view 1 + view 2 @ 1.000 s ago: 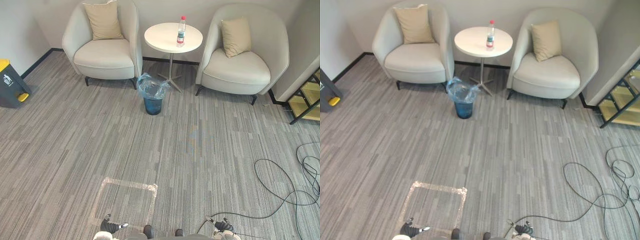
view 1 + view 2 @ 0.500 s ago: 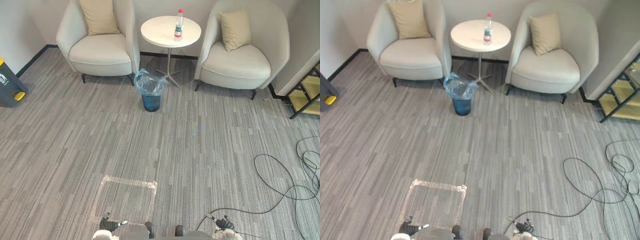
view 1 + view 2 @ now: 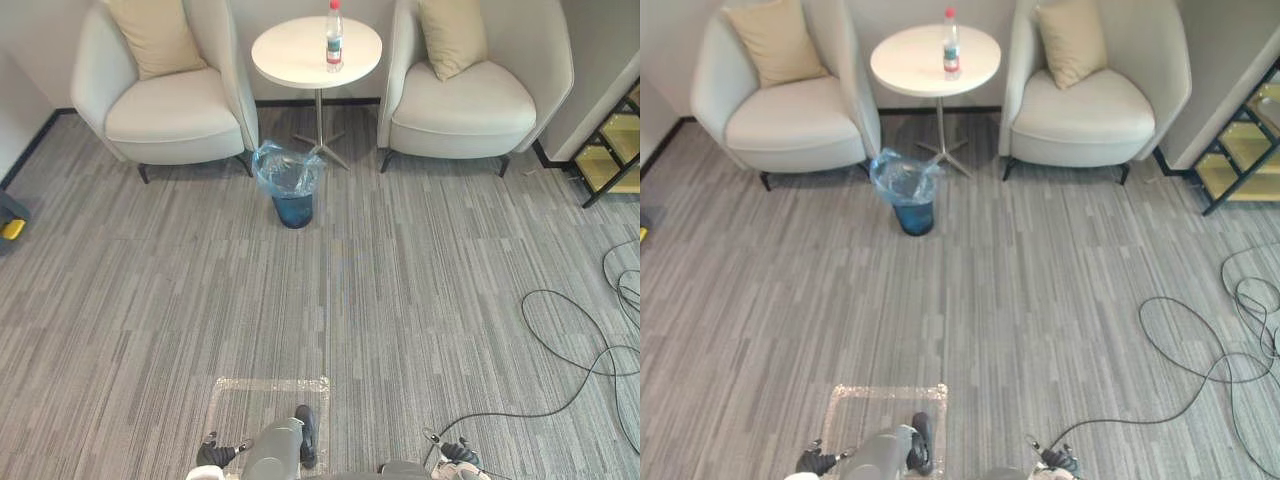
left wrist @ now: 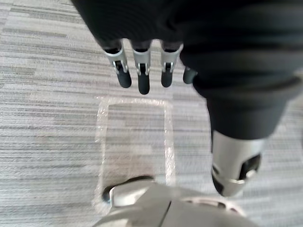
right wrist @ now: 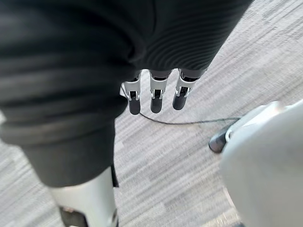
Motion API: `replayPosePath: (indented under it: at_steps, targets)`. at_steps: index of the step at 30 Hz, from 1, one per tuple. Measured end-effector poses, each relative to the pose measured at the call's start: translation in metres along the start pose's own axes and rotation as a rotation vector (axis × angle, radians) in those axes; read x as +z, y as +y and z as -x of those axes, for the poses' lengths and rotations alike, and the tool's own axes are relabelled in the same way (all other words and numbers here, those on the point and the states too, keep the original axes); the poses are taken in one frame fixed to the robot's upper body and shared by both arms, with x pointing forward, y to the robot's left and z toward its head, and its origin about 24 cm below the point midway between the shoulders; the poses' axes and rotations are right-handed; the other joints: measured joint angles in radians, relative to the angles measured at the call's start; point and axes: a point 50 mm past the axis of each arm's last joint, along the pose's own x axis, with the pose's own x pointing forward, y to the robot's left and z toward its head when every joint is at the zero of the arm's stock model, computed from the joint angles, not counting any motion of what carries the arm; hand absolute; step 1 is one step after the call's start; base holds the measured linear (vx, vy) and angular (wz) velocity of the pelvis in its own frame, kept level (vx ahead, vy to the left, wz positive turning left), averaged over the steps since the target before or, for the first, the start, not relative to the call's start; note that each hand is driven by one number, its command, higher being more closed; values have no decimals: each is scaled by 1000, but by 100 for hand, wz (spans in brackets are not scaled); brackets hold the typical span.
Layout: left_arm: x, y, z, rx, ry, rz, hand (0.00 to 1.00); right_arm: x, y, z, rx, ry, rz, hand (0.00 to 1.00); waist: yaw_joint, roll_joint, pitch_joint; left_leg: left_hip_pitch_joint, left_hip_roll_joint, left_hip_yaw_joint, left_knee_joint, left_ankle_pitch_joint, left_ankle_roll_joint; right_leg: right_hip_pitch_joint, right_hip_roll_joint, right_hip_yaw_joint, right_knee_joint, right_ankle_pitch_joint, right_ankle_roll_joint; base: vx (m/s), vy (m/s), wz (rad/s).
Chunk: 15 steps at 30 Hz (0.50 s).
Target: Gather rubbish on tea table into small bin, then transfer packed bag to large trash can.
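A clear plastic bottle (image 3: 333,35) with a red cap stands upright on the round white tea table (image 3: 290,55) between two armchairs, far ahead of me. The small bin (image 3: 291,190), lined with a blue bag, sits on the carpet in front of the table's foot. A corner of the dark large trash can (image 3: 8,215) with a yellow part shows at the far left edge. My left hand (image 3: 215,455) and right hand (image 3: 455,460) hang low at the near edge. In the wrist views the left hand's fingers (image 4: 142,75) and the right hand's fingers (image 5: 156,92) are straight and hold nothing.
Two pale armchairs (image 3: 160,110) (image 3: 470,95) with beige cushions flank the table. A taped rectangle (image 3: 270,400) marks the grey carpet near me. A black and yellow rack (image 3: 615,150) stands at the right edge. Open carpet lies between me and the bin.
The whole picture has shifted: table, chairs and bin now sit closer and farther left, and the large can has slid to the left edge, so the camera moved. Both hands hang as before.
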Motion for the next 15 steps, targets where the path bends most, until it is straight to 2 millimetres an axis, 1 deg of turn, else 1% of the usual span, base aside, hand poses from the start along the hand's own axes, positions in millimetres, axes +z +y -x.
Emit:
replayPosePath:
  at_steps: [1, 2, 3, 4, 5, 6, 7, 8, 9, 10, 11, 12, 13, 14, 15]
  targets:
    - [-1, 1, 0, 0, 0, -13, 0, 2, 2, 0, 10, -8, 5, 0, -5, -4, -3, 56, -2, 10, -13, -23, 18, -74, -3, -17, 194, 28, 65, 375, 75, -43]
    - [0, 1, 0, -3, -2, -20, 0, 4, 3, -1, 15, -13, 6, 0, -9, -4, -2, 74, -2, 9, -21, -27, 21, -93, -6, -30, 239, 27, 64, 484, 32, -20]
    - [3, 1, -1, -11, -11, -42, 0, 9, 7, -2, 29, -27, 13, 0, -15, -5, -2, 143, -6, -4, -59, -31, 23, -157, -21, -111, 356, -5, 18, 419, -5, -3]
    - [7, -2, -2, -21, -23, -45, 0, 13, 7, -2, 34, -42, 31, 0, -17, 7, 3, 211, 5, -5, -103, -31, 23, -200, -29, -198, 379, -33, -37, 419, -5, -2]
    - [9, -4, -2, -28, -29, -50, 0, 14, 7, -3, 34, -46, 34, 0, -19, 16, 4, 232, 13, -5, -116, -31, 23, -215, -30, -233, 368, -44, -59, 398, -57, 3]
    - [12, -7, -2, -36, -39, -43, 0, 18, 9, -3, 40, -61, 34, 0, -25, 27, 2, 277, 34, -8, -133, -30, 22, -259, -25, -303, 294, -60, -92, 320, -72, 8]
    - [13, -8, -2, -37, -41, -41, 0, 19, 10, -3, 42, -65, 34, 0, -28, 28, 1, 286, 41, -13, -134, -31, 22, -275, -21, -318, 254, -58, -96, 488, -140, 18]
    - [15, -7, -3, -37, -45, -42, 0, 22, 12, -3, 50, -74, 34, 0, -38, 28, 1, 310, 52, -23, -143, -31, 22, -310, -14, -339, 154, -39, -108, 420, -172, 32]
    - [13, -6, -3, -35, -41, -44, 0, 25, 15, -3, 61, -85, 50, 0, -53, 24, -1, 347, 57, -30, -166, -32, 18, -340, -3, -347, -32, 57, -115, 434, -189, 32]
    - [12, -5, -3, -33, -40, -45, 0, 24, 15, -3, 61, -83, 53, 0, -53, 17, -5, 354, 49, -34, -171, -34, 13, -337, -3, -344, -94, 115, -119, 450, -211, 27]
    - [12, 2, -4, -16, -37, -53, 0, 18, 13, -2, 62, -63, 56, 0, -56, -26, -11, 389, 18, -67, -179, -54, -29, -350, -13, -330, -201, 313, -195, 373, -186, -3]
    - [11, -6, -3, -33, -25, -45, 0, 27, 11, -5, 54, -87, 64, 0, -52, 19, -3, 408, 53, -91, -175, -66, -47, -355, 5, -338, -135, 288, -196, 497, -265, -4]
    - [8, -18, 0, -61, -14, -33, 0, 31, 1, -7, 31, -94, 104, 0, -61, 43, -19, 403, 79, -118, -164, -62, -54, -354, 30, -345, -130, 220, -191, 393, -212, -10]
    - [9, -20, -1, -64, -15, -30, 0, 32, -2, -7, 21, -93, 107, 0, -62, 67, -23, 399, 100, -131, -143, -61, -55, -351, 45, -359, -117, 194, -202, 455, -254, 10]
    - [10, -22, -1, -68, -14, -27, 0, 32, -4, -8, 10, -91, 88, 0, -68, 86, -23, 373, 127, -151, -57, -57, -63, -326, 63, -377, -120, 155, -200, 368, -248, 18]
